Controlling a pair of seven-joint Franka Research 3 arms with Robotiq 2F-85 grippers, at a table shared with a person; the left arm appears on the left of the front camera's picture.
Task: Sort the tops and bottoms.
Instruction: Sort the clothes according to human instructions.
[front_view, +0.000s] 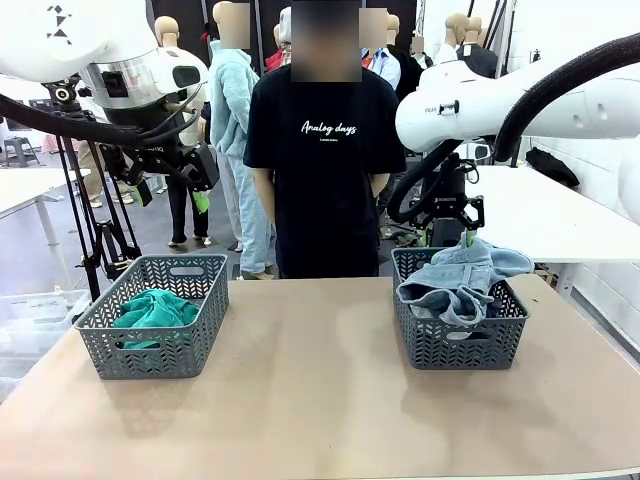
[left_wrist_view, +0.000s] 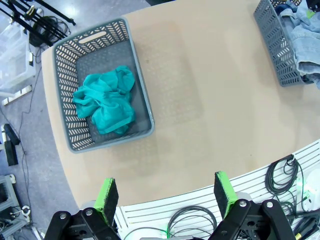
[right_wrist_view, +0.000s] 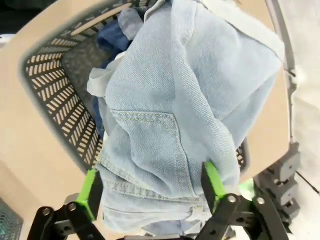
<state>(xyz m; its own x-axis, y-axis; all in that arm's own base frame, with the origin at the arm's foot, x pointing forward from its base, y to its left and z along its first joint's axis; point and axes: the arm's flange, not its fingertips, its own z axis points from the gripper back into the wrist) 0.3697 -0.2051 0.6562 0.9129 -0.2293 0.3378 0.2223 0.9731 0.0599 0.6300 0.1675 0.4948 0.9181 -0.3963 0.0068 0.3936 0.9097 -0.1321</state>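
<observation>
Tan tabletop (front_view: 320, 400) stretches wide between robot and person, and two grey baskets sit on it, well apart. Behind the far edge stands the person (front_view: 324, 150) in a black T-shirt with white lettering, arms down at the sides.

Left arm (front_view: 110, 60) hangs high over the left side, its gripper (front_view: 170, 180) up above the left basket (front_view: 110, 345), touching nothing. From its wrist camera we look straight down: the green fingers (left_wrist_view: 106, 195) stand wide apart with nothing between them.

Right arm (front_view: 520, 100) sweeps in from the right, and its gripper (front_view: 455, 225) sits just behind the right basket (front_view: 460, 340), low over the heap of cloth.

Now the contents. Right basket is piled up over its rim: light blue shorts (front_view: 465, 275) lie on top, draped over the near wall, with darker blue denim (right_wrist_view: 112, 37) showing deeper inside. In the right wrist view, the shorts bunch up right between the two green fingers (right_wrist_view: 212, 177), and the jaws stand spread, one finger at each side of the fabric. Whether the pads press the cloth, hard to tell.

Left basket holds the teal top (front_view: 152, 312), crumpled on the floor of the basket, lying below the rim.
</observation>
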